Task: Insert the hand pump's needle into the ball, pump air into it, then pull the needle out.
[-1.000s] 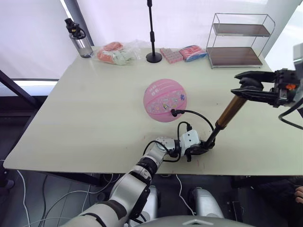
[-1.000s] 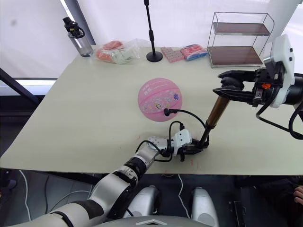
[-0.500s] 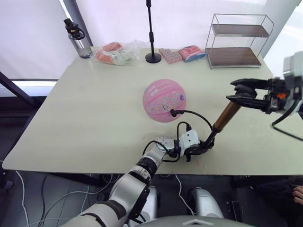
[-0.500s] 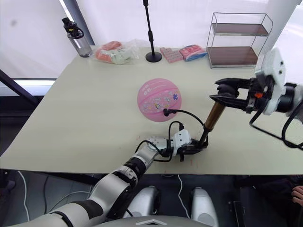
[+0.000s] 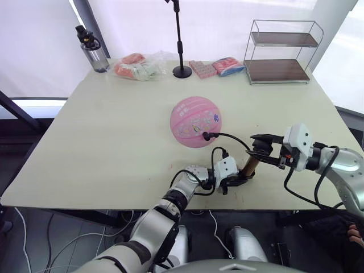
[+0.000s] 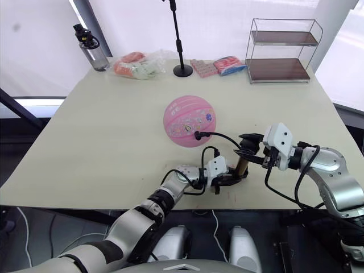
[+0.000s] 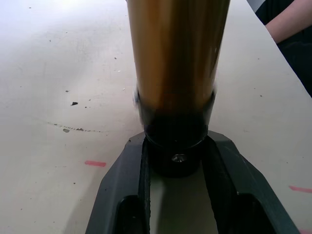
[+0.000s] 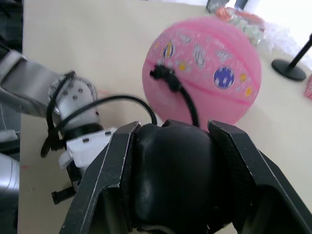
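Ball: pink ball (image 5: 196, 121) sits mid-counter (image 5: 102, 131), round, with the black fitting of the hose at its near-right side; the needle itself is too small to make out, presumably seated in the valve.
Hose: thin black hose (image 5: 230, 139) loops from the ball's fitting down to the pump's lower end, slack, so the pumping likely won't tug the ball.
Hand pump: hand pump (image 5: 248, 165) stands tilted near the counter's front edge, its bottom cap low by the counter and the gold barrel leaning up to the right, toward the right arm.
Left pincer: left pincer (image 7: 175, 168) is clamped on the pump's black bottom cap, one finger either side and both touching it; this grip looks meant to anchor the base so the barrel stays put under the strokes.
Right pincer: right pincer (image 8: 173, 146) is closed round the black handle at the pump's top, fingers (image 8: 109, 168) pressed on either flank of it; the handle sits low against the barrel, which reads as the bottom of a push stroke.
Step in hand: pumping air, by my judgement; the needle's removal is not yet done.
Next move calls for: drawing the handle straight along the barrel's axis while the left pincer holds the base.
Risk: a sideways pull could slip the cap from the left pincer or drag the hose and roll the ball.
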You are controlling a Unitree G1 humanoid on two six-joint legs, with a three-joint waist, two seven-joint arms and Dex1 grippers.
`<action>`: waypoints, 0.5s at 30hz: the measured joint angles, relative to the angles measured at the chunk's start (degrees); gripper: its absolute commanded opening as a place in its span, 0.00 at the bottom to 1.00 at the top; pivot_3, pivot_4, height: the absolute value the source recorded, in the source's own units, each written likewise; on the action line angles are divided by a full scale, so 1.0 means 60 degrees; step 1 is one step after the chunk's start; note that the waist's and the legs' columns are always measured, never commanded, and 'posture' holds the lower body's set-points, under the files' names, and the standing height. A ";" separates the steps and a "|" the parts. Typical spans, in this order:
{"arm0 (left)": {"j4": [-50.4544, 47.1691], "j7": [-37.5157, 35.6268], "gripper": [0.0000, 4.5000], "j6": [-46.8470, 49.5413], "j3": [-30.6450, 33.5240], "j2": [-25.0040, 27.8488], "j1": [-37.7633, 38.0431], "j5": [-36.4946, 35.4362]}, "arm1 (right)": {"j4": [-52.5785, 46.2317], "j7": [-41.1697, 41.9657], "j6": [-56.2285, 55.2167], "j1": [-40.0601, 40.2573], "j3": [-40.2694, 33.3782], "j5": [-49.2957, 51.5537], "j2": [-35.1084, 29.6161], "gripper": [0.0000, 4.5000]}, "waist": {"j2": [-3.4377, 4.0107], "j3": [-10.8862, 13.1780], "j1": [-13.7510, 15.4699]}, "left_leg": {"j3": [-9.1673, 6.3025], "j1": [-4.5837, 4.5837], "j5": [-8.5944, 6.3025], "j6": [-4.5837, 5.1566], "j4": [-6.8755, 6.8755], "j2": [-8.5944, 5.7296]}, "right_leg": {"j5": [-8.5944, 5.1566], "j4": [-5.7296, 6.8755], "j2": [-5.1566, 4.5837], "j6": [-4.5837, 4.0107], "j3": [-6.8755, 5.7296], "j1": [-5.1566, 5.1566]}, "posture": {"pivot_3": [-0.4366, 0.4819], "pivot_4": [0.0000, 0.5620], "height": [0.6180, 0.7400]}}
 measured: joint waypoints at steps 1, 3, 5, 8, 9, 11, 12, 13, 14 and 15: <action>0.0007 0.0007 0.24 0.0000 0.0000 0.0004 0.0000 0.0003 | 0.0021 0.0007 -0.0085 0.0017 0.0018 -0.0013 0.0001 0.41 | 0.0000 0.0000 -0.0002 | -0.0001 0.0016 0.0000 0.0000 -0.0001 0.0001 | 0.0000 0.0000 0.0000 0.0000 0.0000 0.0003 | 0.48 0.27 0.93; 0.0008 0.0015 0.24 0.0000 0.0003 0.0013 -0.0012 0.0019 | 0.0016 0.0006 -0.0056 -0.0038 -0.0084 0.0030 0.0000 0.41 | -0.0013 0.0003 0.0000 | -0.0005 0.0018 -0.0001 -0.0002 -0.0002 0.0008 | 0.0000 0.0000 0.0003 0.0000 -0.0004 0.0004 | 0.48 0.27 0.93; -0.0007 -0.0015 0.24 -0.0001 0.0017 -0.0015 -0.0024 -0.0016 | -0.0019 0.0028 0.0695 -0.0236 -0.0403 0.0489 -0.0131 0.41 | 0.0003 0.0025 0.0012 | -0.0007 0.0010 -0.0002 -0.0003 -0.0002 0.0008 | -0.0001 0.0000 -0.0002 -0.0001 -0.0004 0.0001 | 0.48 0.27 0.93; -0.0068 -0.0076 0.24 -0.0004 0.0023 -0.0075 -0.0039 -0.0066 | -0.0050 0.0144 0.1725 -0.0640 -0.0650 0.1127 -0.0508 0.41 | 0.0035 0.0053 0.0033 | -0.0009 -0.0043 0.0000 0.0000 0.0000 -0.0004 | 0.0001 -0.0001 -0.0008 -0.0001 -0.0006 -0.0032 | 0.48 0.27 0.93; -0.0094 -0.0122 0.24 -0.0008 0.0026 -0.0091 -0.0044 -0.0084 | -0.0061 0.0205 0.2182 -0.0884 -0.0797 0.1446 -0.0714 0.41 | 0.0049 0.0064 0.0049 | -0.0012 -0.0065 0.0001 0.0001 0.0004 -0.0013 | 0.0001 -0.0001 -0.0010 -0.0001 -0.0007 -0.0053 | 0.48 0.27 0.93; -0.0116 -0.0166 0.24 -0.0009 0.0024 -0.0109 -0.0052 -0.0143 | -0.0177 0.0390 0.3023 -0.1480 -0.1289 0.2186 -0.1262 0.41 | 0.0064 0.0074 0.0066 | -0.0010 -0.0098 0.0002 0.0002 0.0004 -0.0025 | 0.0005 -0.0001 -0.0015 0.0003 -0.0004 -0.0078 | 0.48 0.27 0.93; -0.0117 -0.0169 0.24 -0.0009 0.0023 -0.0110 -0.0052 -0.0146 | -0.0206 0.0419 0.3141 -0.1584 -0.1405 0.2315 -0.1363 0.41 | 0.0063 0.0075 0.0067 | -0.0010 -0.0098 0.0002 0.0002 0.0002 -0.0026 | 0.0005 -0.0002 -0.0016 0.0003 -0.0005 -0.0078 | 0.48 0.27 0.93; -0.0120 -0.0173 0.24 -0.0009 0.0022 -0.0110 -0.0049 -0.0149 | -0.0258 0.0481 0.3297 -0.1716 -0.1572 0.2483 -0.1484 0.41 | 0.0060 0.0077 0.0069 | -0.0013 -0.0098 0.0002 0.0002 0.0002 -0.0025 | 0.0005 -0.0003 -0.0015 0.0003 -0.0006 -0.0077 | 0.48 0.27 0.93; -0.0126 -0.0170 0.24 -0.0009 0.0021 -0.0108 -0.0051 -0.0149 | -0.0337 0.0600 0.3745 -0.2069 -0.1894 0.2922 -0.1874 0.41 | 0.0060 0.0084 0.0070 | -0.0011 -0.0099 0.0002 0.0002 0.0002 -0.0025 | 0.0002 -0.0003 -0.0016 -0.0002 -0.0006 -0.0078 | 0.48 0.27 0.93; -0.0131 -0.0166 0.24 -0.0009 0.0022 -0.0104 -0.0050 -0.0149 | -0.0335 0.0679 0.3980 -0.2252 -0.2074 0.3143 -0.2069 0.41 | 0.0054 0.0088 0.0065 | -0.0012 -0.0099 0.0001 0.0002 0.0002 -0.0023 | 0.0001 -0.0003 -0.0016 -0.0002 -0.0006 -0.0078 | 0.48 0.27 0.93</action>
